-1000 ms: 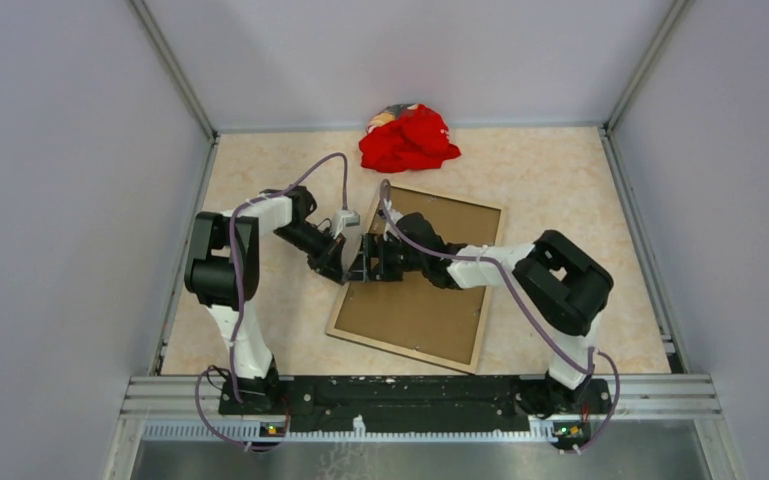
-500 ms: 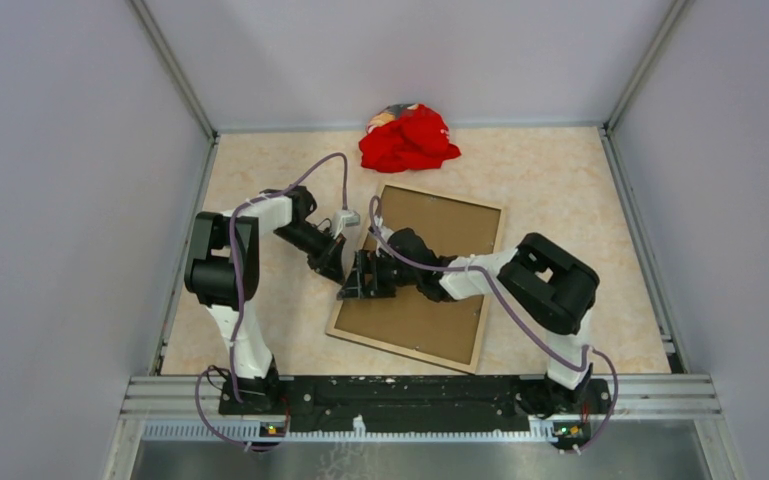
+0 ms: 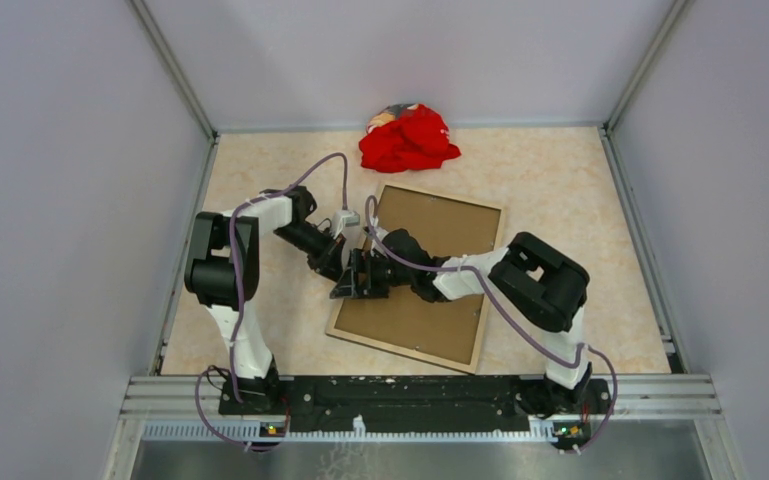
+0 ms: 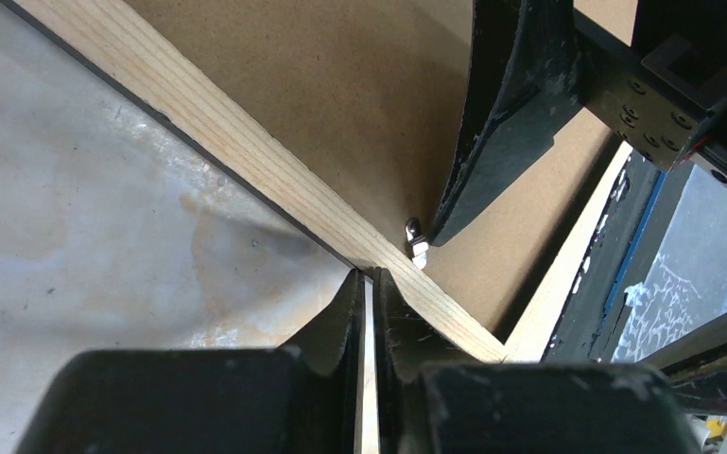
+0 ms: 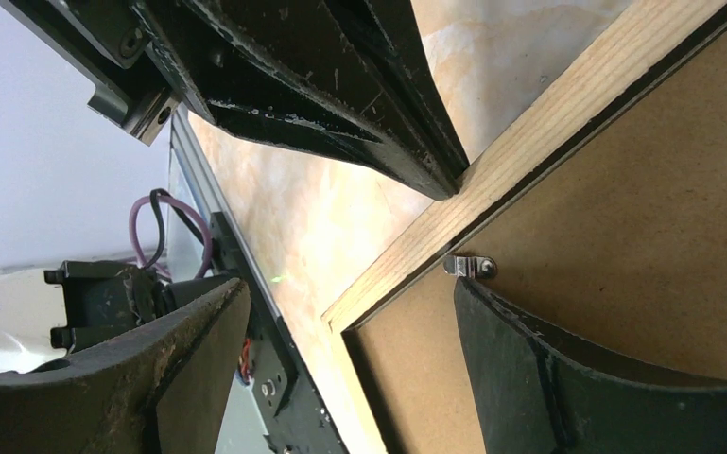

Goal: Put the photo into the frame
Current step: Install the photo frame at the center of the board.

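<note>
The frame (image 3: 491, 290) lies back up on the table, its pale wood rim around the brown hardboard backing (image 3: 430, 320). The photo does not show in any view. My left gripper (image 3: 337, 265) is shut, its tips touching the outer side of the frame's left rim (image 4: 246, 161); it also shows in the left wrist view (image 4: 371, 276). My right gripper (image 3: 352, 280) is open across that same rim (image 5: 548, 123). One finger (image 5: 567, 378) rests on the backing (image 5: 643, 218) against a small metal clip (image 5: 470, 268), and the other hangs over the table outside the frame.
A crumpled red cloth (image 3: 409, 138) lies at the back of the table, just beyond the frame's far corner. Grey walls enclose the table on three sides. A metal rail (image 3: 420, 395) runs along the near edge.
My right gripper has moved left and nearer along the frame's left rim, its elbow folding in. The left arm and the frame have not moved.
</note>
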Controlling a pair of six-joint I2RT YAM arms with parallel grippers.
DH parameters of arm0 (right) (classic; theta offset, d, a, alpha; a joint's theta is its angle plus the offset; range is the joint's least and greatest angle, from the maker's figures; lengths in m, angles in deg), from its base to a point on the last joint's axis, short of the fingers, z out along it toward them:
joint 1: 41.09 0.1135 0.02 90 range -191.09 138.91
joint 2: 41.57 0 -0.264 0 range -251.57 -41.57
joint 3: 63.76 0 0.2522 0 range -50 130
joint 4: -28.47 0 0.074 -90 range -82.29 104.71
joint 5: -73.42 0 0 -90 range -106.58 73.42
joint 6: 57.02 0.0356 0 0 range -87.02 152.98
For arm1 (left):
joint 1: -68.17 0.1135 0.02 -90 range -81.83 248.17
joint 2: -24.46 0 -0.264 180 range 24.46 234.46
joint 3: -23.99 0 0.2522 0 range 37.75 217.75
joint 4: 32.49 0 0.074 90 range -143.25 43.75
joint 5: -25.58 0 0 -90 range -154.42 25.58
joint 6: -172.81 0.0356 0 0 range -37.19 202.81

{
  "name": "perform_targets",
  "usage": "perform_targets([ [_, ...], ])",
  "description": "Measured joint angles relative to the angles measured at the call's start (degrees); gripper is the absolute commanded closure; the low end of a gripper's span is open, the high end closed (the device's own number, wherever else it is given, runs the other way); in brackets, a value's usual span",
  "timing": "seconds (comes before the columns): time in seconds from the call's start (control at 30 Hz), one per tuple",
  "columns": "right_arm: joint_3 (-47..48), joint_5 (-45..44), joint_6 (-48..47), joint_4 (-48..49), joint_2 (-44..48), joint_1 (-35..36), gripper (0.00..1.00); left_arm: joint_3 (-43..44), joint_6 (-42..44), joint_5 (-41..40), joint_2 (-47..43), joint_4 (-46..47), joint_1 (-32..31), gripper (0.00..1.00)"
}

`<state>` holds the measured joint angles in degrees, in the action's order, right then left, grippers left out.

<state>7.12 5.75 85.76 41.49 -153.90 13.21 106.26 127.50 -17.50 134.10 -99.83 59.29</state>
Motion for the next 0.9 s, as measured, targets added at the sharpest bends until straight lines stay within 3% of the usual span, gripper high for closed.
perform_targets([
  [0.9, 0.44, -1.14, 2.36, 1.40, -0.76, 0.26, 0.18, 0.09, 0.07, -0.02, 0.00, -0.17, 0.00, 0.91],
])
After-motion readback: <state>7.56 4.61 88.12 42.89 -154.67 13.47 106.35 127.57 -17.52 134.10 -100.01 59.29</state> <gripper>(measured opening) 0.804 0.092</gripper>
